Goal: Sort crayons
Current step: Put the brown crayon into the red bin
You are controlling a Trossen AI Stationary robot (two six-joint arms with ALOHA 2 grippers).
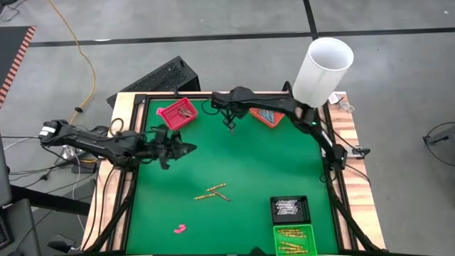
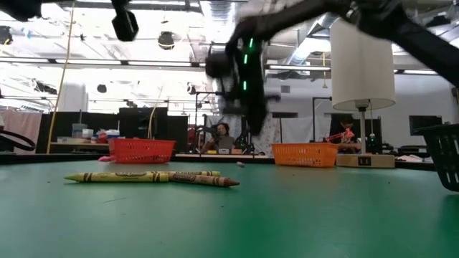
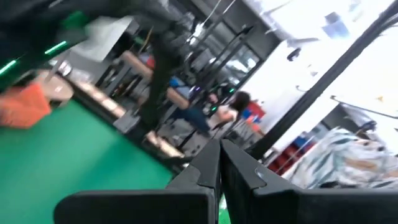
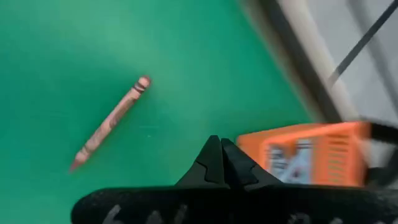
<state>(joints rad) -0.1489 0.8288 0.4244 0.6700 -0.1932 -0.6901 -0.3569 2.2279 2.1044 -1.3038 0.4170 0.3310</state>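
A: Starting at your left: the left tool [image 1: 186, 148] hangs over the worktop's [image 1: 249, 163] left side, clenched, nothing in it. It's moving, clear of the work.

B: And that red tray [image 1: 177, 114] behind it?

A: Back-left corner, likely your reddish bin. Move across: loose crayons [image 1: 213, 192] lie mid-worktop, two or three yellowish ones touching or nearly so, unsorted. A small pink lump [image 1: 179, 229] sits near the front edge; ignore it.

B: The right tool?

A: The right tool [image 1: 229, 125] is up at the back, centre, just beside the orange tray [image 1: 267, 116]. Clenched too, empty. Its wrist camera shows one reddish crayon [image 4: 112, 122] lying on the green below.

B: Far right?

A: Black tray [image 1: 290, 208] and green tray [image 1: 293, 239], front-right, each holding crayons already.
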